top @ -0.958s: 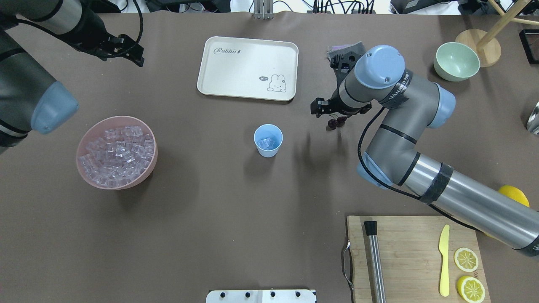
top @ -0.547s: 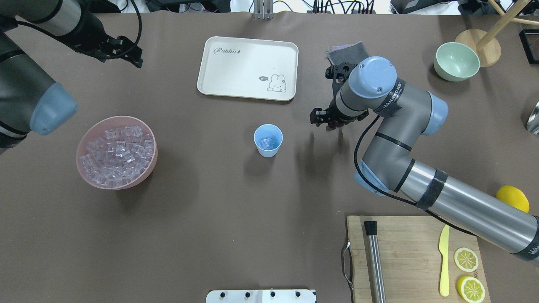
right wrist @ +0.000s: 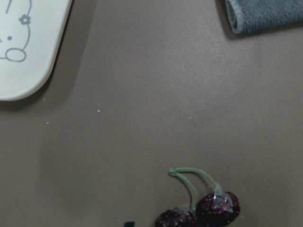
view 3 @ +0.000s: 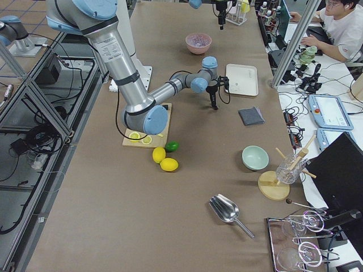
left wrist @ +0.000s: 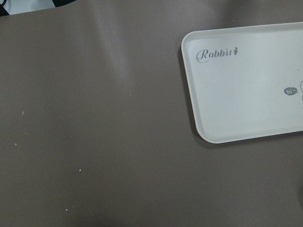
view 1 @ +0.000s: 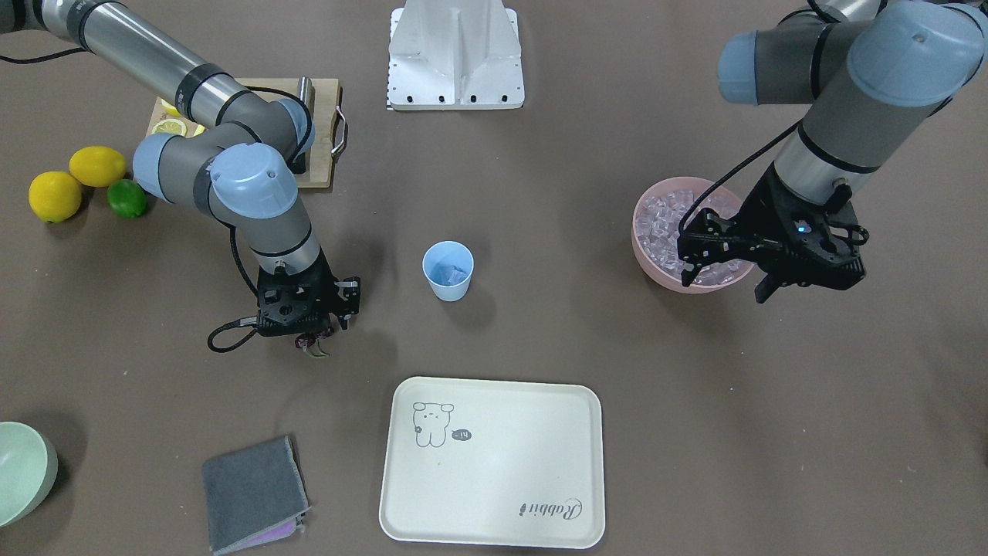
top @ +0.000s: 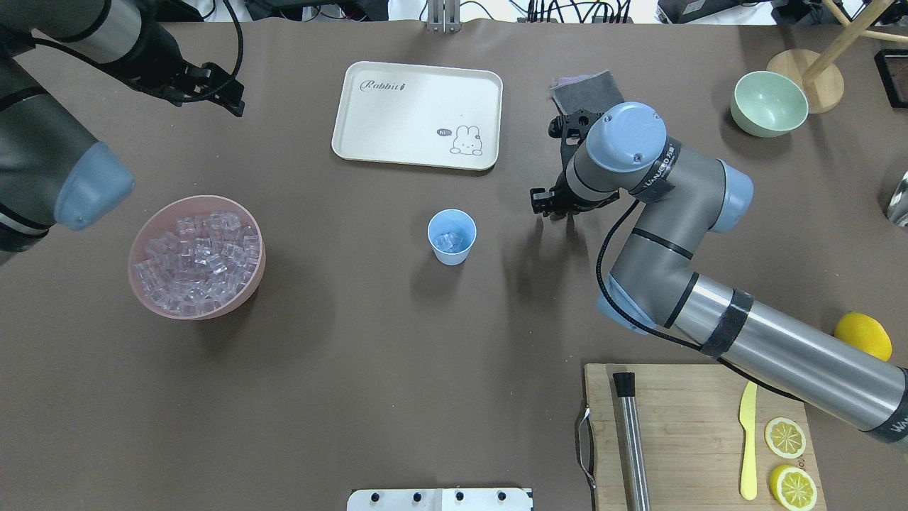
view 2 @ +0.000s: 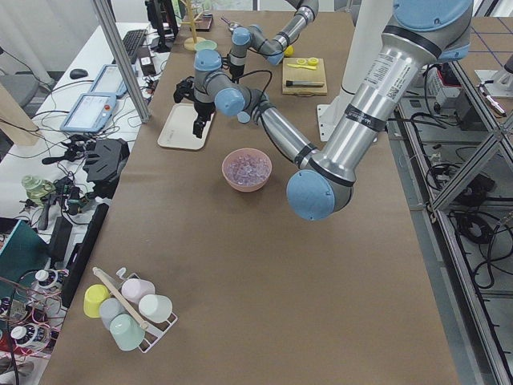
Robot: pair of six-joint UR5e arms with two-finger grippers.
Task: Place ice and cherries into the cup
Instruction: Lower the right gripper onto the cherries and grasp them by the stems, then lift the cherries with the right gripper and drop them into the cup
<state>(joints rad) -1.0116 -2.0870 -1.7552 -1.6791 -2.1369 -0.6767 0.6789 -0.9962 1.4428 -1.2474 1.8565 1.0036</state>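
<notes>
The pale blue cup (top: 452, 236) stands mid-table with a few ice cubes (top: 450, 243) in it; it also shows in the front view (view 1: 448, 270). The cherries (right wrist: 213, 210) lie on the table to the cup's right, stems pointing away, right under my right gripper (view 1: 312, 337). Its jaws look open around them, and my wrist hides them in the overhead view. My left gripper (view 1: 723, 286) is open and empty, raised beyond the pink bowl (top: 250, 289) full of ice (top: 195, 261).
A cream tray (top: 397, 113) lies behind the cup. A grey cloth (view 1: 251, 494) lies past the cherries and a green bowl (top: 770, 103) at the far right. A cutting board (top: 695, 411) with tools and lemon slices is front right, beside lemons and a lime (view 1: 123, 198).
My right arm has moved closer over the cherries. They showed beside the gripper a second ago and are now covered in the overhead view. My left arm has barely shifted.
</notes>
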